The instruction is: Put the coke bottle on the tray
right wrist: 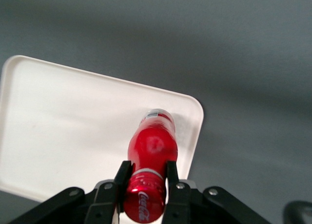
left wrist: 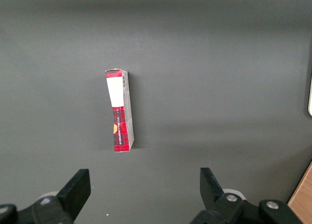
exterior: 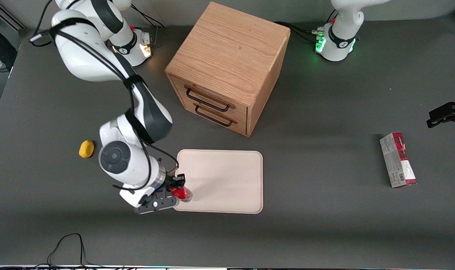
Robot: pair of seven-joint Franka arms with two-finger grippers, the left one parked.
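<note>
The coke bottle (exterior: pixel 181 193) is small, with a red cap and red body. My right gripper (exterior: pixel 178 187) is shut on it near the cap. In the right wrist view the black fingers (right wrist: pixel 171 177) press both sides of the bottle (right wrist: pixel 152 148) just below the cap, and its base points down at the tray (right wrist: pixel 63 131). The cream tray (exterior: pixel 227 180) lies flat in front of the wooden cabinet. The bottle is over the tray's corner nearest the front camera at the working arm's end. I cannot tell whether its base touches the tray.
A wooden two-drawer cabinet (exterior: pixel 227 67) stands farther from the front camera than the tray. A yellow lump (exterior: pixel 86 149) lies beside the working arm. A red-and-grey carton (exterior: pixel 398 160) lies toward the parked arm's end and shows in the left wrist view (left wrist: pixel 120 110).
</note>
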